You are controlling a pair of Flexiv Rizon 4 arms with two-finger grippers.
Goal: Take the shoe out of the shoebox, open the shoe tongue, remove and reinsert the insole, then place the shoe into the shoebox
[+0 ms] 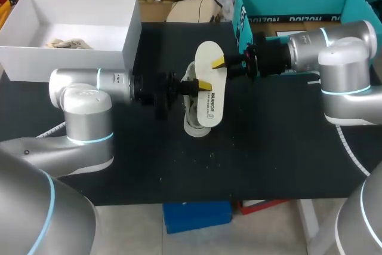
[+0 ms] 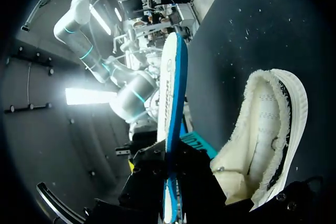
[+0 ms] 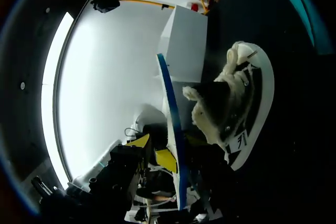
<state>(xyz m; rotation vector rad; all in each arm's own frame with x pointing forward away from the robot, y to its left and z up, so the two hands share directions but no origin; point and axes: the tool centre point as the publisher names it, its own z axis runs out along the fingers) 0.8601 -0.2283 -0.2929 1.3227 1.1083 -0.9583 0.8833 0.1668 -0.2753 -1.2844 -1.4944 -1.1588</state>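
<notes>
The right gripper (image 1: 212, 72) is pinching a flat, oval insole (image 1: 209, 91), white with a blue edge, just right of the open, square-walled white shoebox (image 1: 128, 40). The fleece-lined white shoe (image 1: 192, 125) is lying outside the shoebox on the black table (image 1: 268, 159). The left gripper (image 1: 182, 86) is hovering nearer the shoebox; it is gripping the insole.

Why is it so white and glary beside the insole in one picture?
Right wrist view: strong light floods the space beside the insole, wiping out detail there; left wrist view: some glare off to one side, yet the shoe is clearly lit; head view: soft, even light on the table.
</notes>
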